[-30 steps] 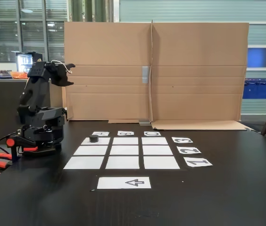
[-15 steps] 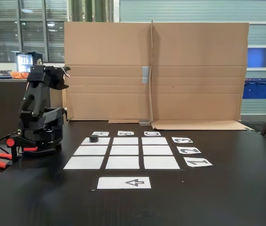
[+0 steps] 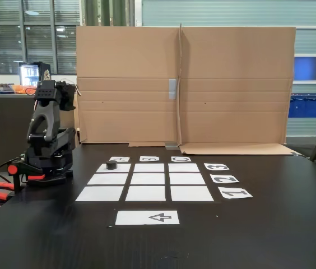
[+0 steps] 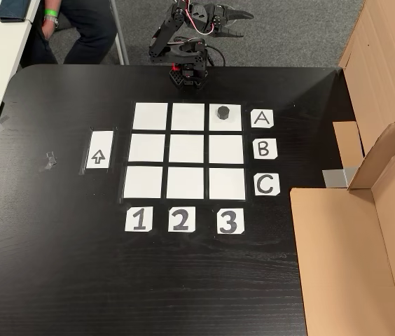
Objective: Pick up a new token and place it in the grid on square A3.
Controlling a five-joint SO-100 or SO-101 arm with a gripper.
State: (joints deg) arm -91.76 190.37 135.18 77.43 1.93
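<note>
- Folding back since the earlier frame, the arm tucks over its base; its tool (image 4: pixel 243 14) looks partly open and empty, upper centre.
- Token (image 4: pixel 225 113) sits on square A3 (image 4: pixel 234 124), upper-right cell of the grid (image 4: pixel 187 150).
- Placement looks done; next, parking.

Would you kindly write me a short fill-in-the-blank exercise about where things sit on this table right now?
1. The small dark grey puck-shaped token rests on the white paper cell beside the letter card ____.
2. That cell lines up with the number card ____.
3. The white paper strip beside the grid bears a printed ____.
4. The grid has ____ cells.

Missing words: A; 3; arrow; nine
</note>
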